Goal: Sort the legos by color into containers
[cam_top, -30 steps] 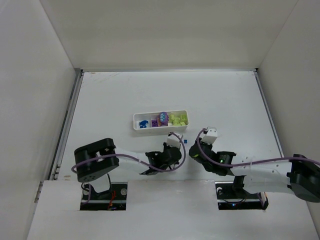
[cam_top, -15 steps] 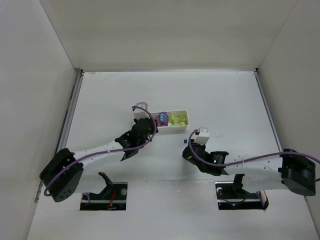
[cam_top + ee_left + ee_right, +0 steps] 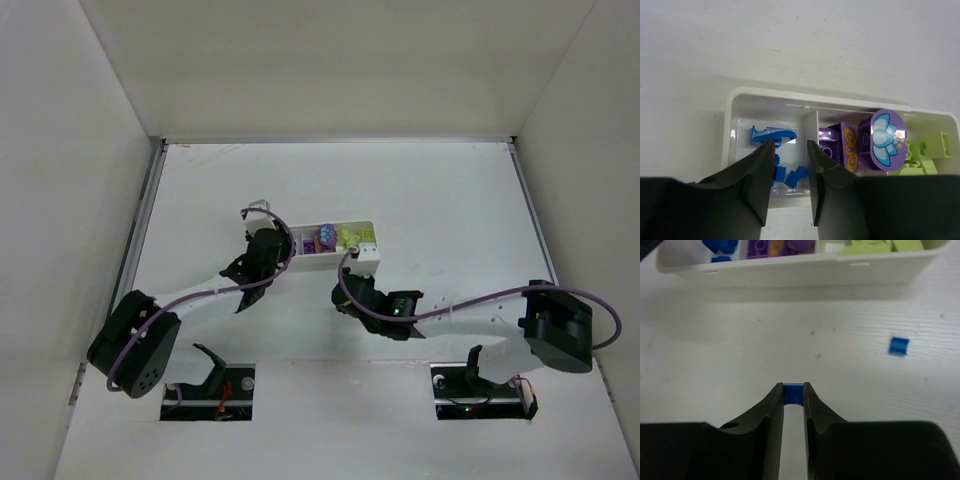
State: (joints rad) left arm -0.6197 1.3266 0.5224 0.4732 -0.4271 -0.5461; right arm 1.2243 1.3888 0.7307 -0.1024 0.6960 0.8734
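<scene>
Left gripper (image 3: 790, 146) hangs parted, empty, above the tray (image 3: 729, 120), over its blue compartment. Right gripper (image 3: 793, 387) clamps a blue brick (image 3: 793, 394); open tabletop (image 3: 715, 365) separates it from the tray's wall.

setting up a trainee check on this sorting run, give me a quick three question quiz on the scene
1. True or false: the right gripper is shut on a blue lego.
2. Over which compartment of the tray does the left gripper hover? a) blue b) purple c) lime-yellow
3. In the right wrist view, how many unheld legos lie on the table outside the tray?

Key:
1. True.
2. a, the blue compartment.
3. One, the loose blue lego.
</scene>
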